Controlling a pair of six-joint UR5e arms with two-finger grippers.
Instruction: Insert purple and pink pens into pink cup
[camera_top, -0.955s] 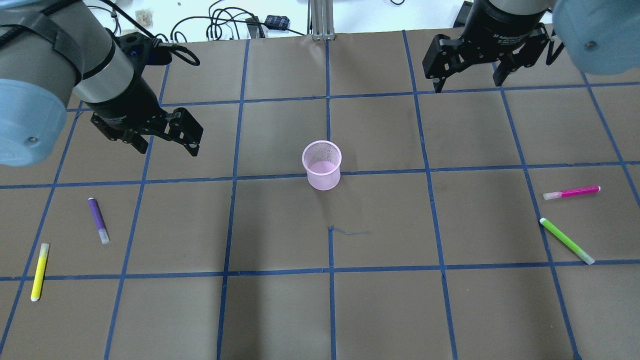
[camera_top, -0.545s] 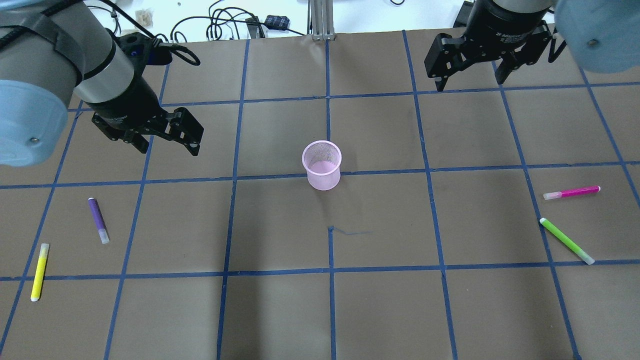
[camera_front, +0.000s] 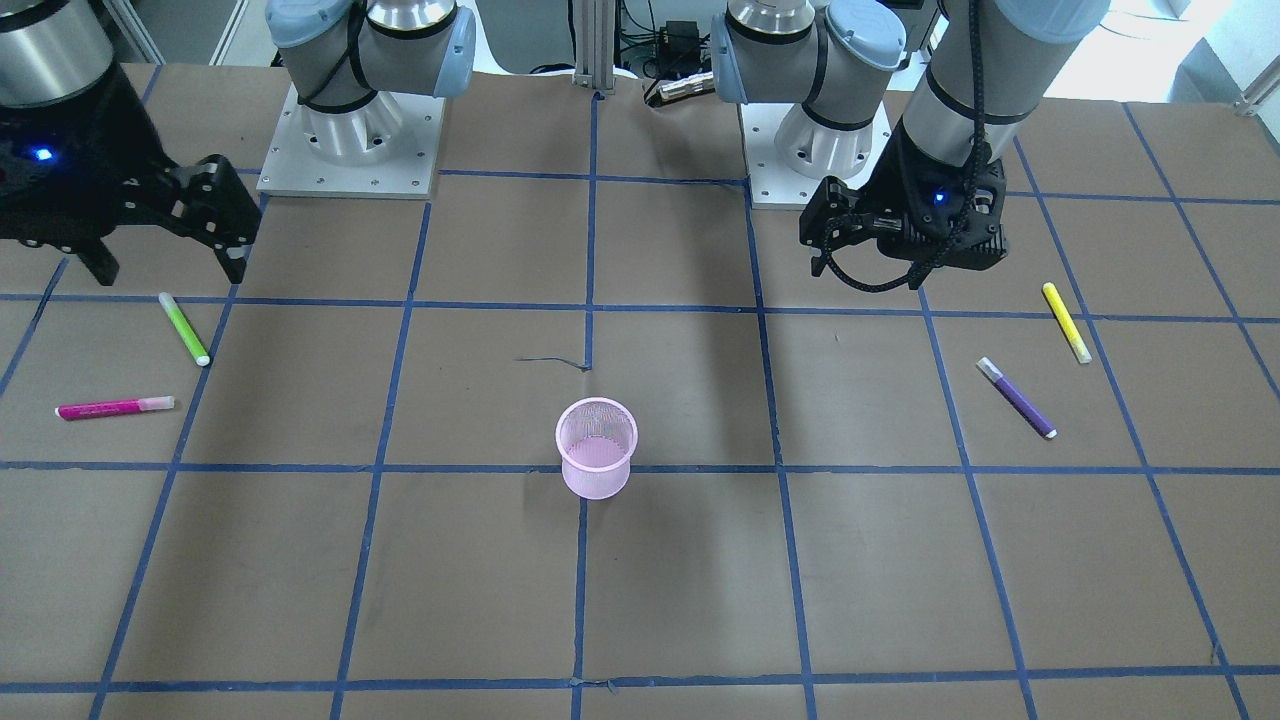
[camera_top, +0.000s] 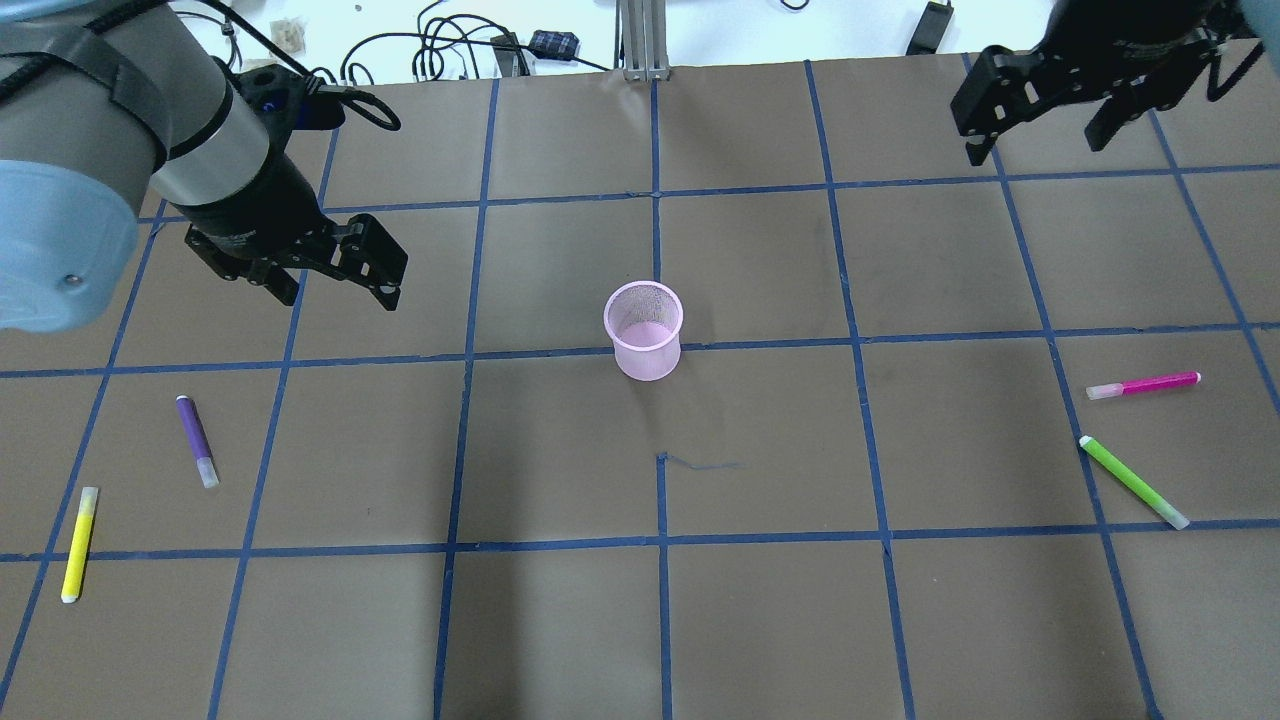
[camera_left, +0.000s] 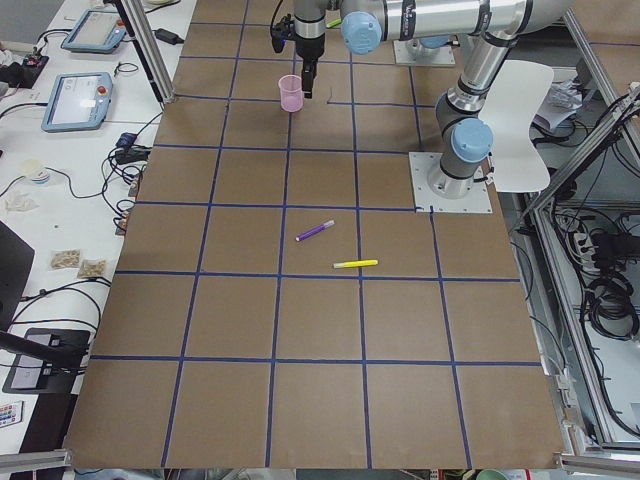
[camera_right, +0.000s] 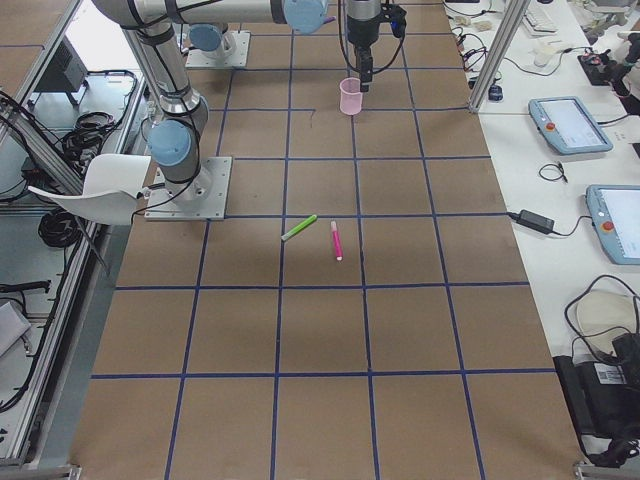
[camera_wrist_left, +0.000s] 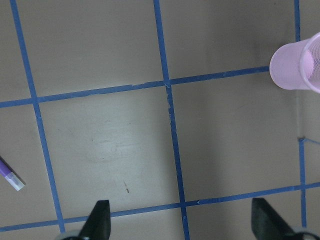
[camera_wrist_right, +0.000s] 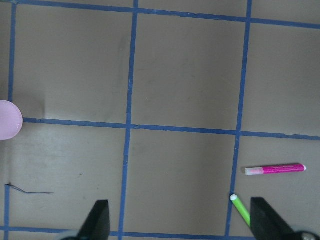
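Observation:
The pink mesh cup (camera_top: 644, 330) stands upright mid-table, empty. The purple pen (camera_top: 197, 441) lies flat at the left, below my left gripper (camera_top: 338, 298), which is open, empty and hovers apart from it. The pink pen (camera_top: 1143, 385) lies flat at the right. My right gripper (camera_top: 1036, 150) is open and empty, high near the far right edge, well away from the pink pen. The left wrist view shows the cup (camera_wrist_left: 297, 67) and the purple pen's tip (camera_wrist_left: 11, 175). The right wrist view shows the pink pen (camera_wrist_right: 275, 169) and the cup's edge (camera_wrist_right: 9, 120).
A yellow pen (camera_top: 79, 543) lies at the near left, beyond the purple one. A green pen (camera_top: 1133, 481) lies just below the pink pen. Cables (camera_top: 450, 50) run along the far table edge. The arm bases (camera_front: 350, 130) stand at the robot's side.
My right gripper has moved to the right along the far edge, still open. My left gripper has barely moved. The pens and the cup have not moved.

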